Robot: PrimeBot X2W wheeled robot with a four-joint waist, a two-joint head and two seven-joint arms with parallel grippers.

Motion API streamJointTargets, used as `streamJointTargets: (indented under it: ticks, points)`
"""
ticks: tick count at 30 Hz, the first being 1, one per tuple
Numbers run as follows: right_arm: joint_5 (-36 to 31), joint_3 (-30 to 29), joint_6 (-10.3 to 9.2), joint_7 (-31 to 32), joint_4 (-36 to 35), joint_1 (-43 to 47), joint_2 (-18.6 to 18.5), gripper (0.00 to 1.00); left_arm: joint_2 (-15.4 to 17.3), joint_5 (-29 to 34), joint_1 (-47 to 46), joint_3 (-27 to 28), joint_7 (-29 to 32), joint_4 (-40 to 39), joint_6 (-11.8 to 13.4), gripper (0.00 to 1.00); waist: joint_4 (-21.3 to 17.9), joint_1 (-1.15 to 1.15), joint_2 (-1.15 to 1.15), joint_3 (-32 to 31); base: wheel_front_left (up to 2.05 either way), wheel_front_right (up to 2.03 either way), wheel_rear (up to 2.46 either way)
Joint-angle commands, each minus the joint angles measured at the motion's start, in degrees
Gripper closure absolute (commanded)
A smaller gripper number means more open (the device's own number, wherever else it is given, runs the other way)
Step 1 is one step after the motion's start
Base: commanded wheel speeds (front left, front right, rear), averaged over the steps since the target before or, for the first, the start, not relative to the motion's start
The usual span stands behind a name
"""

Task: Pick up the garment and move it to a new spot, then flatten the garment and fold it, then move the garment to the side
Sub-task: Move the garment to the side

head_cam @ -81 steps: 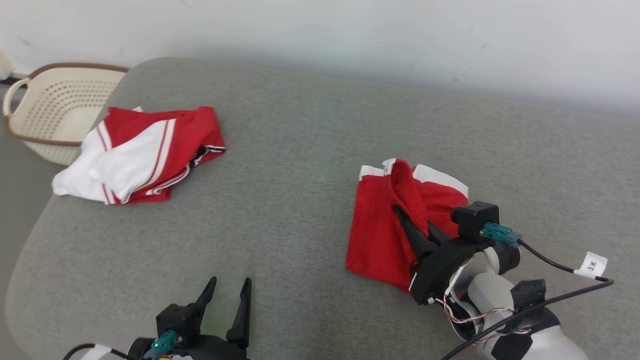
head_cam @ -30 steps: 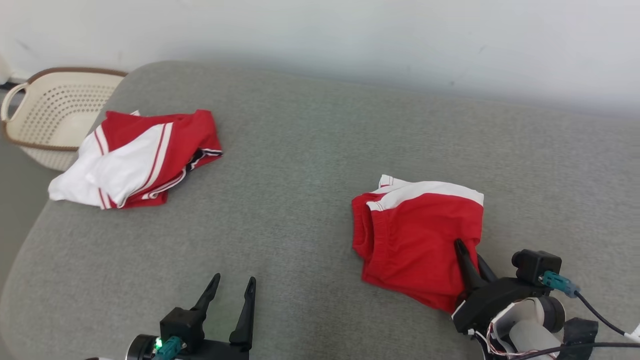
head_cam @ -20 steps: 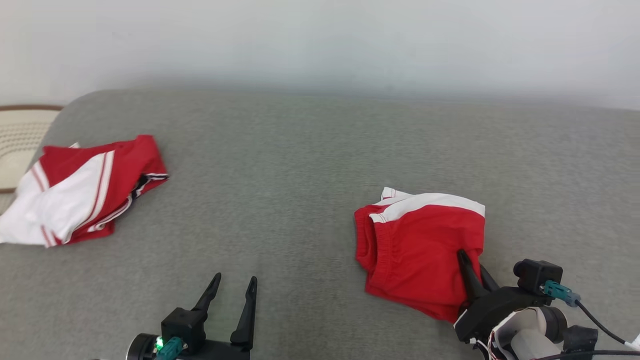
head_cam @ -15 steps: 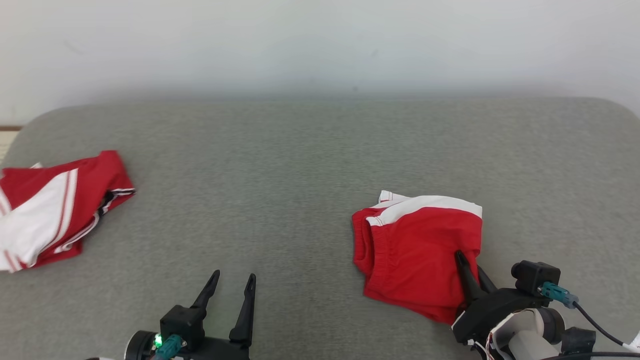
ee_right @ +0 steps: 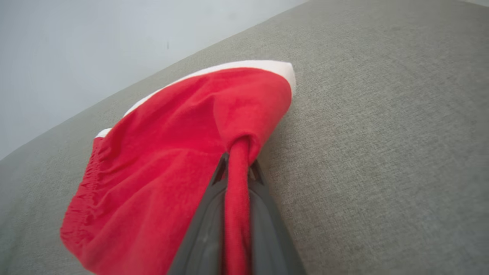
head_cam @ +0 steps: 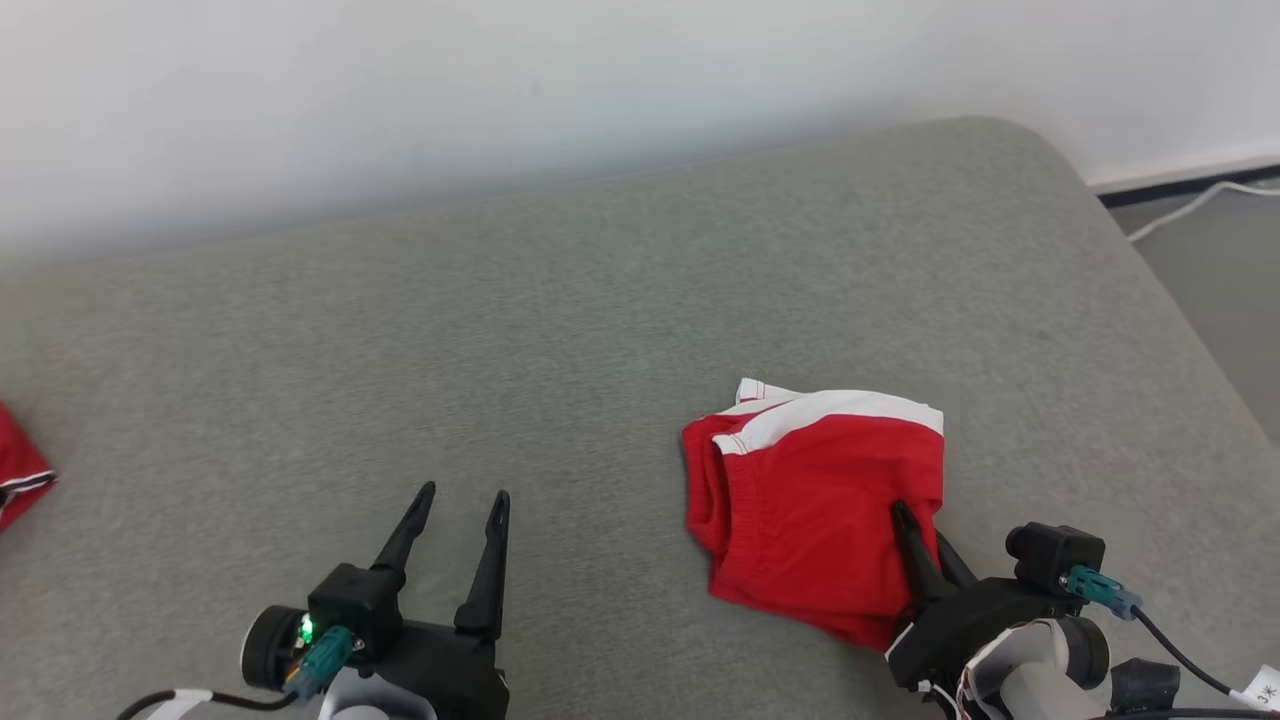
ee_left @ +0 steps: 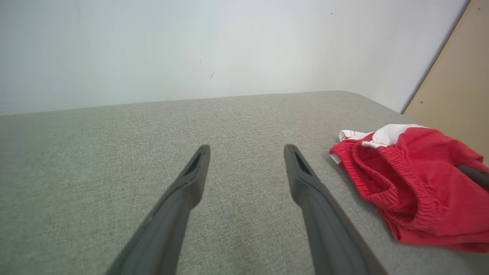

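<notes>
The garment [head_cam: 815, 500] is a pair of red shorts with a white band, folded and lying on the grey cushion at the right. My right gripper [head_cam: 915, 525] is shut on its near right edge; a fold of red cloth [ee_right: 237, 183] runs between the two fingers. The shorts' elastic waistband [ee_left: 386, 179] faces left. My left gripper [head_cam: 462, 492] stands open over bare cushion to the left of the garment, with nothing between its fingers [ee_left: 191, 179].
The grey cushion [head_cam: 560, 330] ends in a rounded corner at the far right, with floor and a white cable [head_cam: 1190, 200] beyond. A corner of another red garment [head_cam: 20, 475] lies at the left edge. A pale wall runs behind, a tan panel [ee_left: 454, 84] at right.
The head camera has swung right, so the second red and white garment and the basket slid out at the left. Earlier the right gripper folded the shorts over; its grip holds.
</notes>
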Motion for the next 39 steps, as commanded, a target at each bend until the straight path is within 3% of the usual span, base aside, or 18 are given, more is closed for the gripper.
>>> streamJointTargets:
  ticks: [1, 7, 13, 24, 31, 39]
  points:
    - [0.62, -0.10, 0.02, -0.03, -0.43, 0.02, 0.26, 1.00, 0.10, 0.63, -0.52, 0.28, -0.06, -0.28, 0.09, 0.00, -3.68, 0.00, 0.00, 2.32, 0.00, 0.00, 0.00]
    - [0.08, -1.29, 0.02, -0.03, -1.63, 0.22, 0.60, 1.00, 0.11, 1.56, -1.91, -0.27, -0.06, -1.59, -0.51, 0.00, -4.74, 0.00, 0.00, 5.08, 0.00, 0.00, 0.00]
    - [-2.36, -2.31, 0.02, -0.04, -3.58, -3.44, -1.00, 1.00, 0.11, 2.76, -3.82, -1.57, -0.06, -2.83, -0.96, 0.00, -3.05, 0.00, 0.00, 9.30, 0.00, 0.00, 0.00]
    - [-7.90, -5.48, 0.02, -0.03, 0.75, -18.94, -10.36, 1.00, 0.10, 5.59, -8.20, -2.37, -0.06, -4.92, -2.10, 0.00, 2.98, 0.00, 0.00, 17.96, 0.00, 0.00, 0.00]
    - [-9.56, -9.27, 0.02, -0.05, 8.45, -24.52, -17.15, 1.00, 0.14, 6.41, -8.83, -2.02, -0.06, -5.31, -2.31, 0.00, 5.44, 0.00, 0.00, 19.39, 0.00, 0.00, 0.00]
    - [-14.44, -12.56, 0.02, -0.03, 16.55, -30.00, -20.91, 1.00, 0.41, 7.22, -8.68, -0.69, -0.01, -5.09, -2.61, 0.00, 6.84, 0.00, 0.00, 20.28, 0.00, 0.00, 0.00]
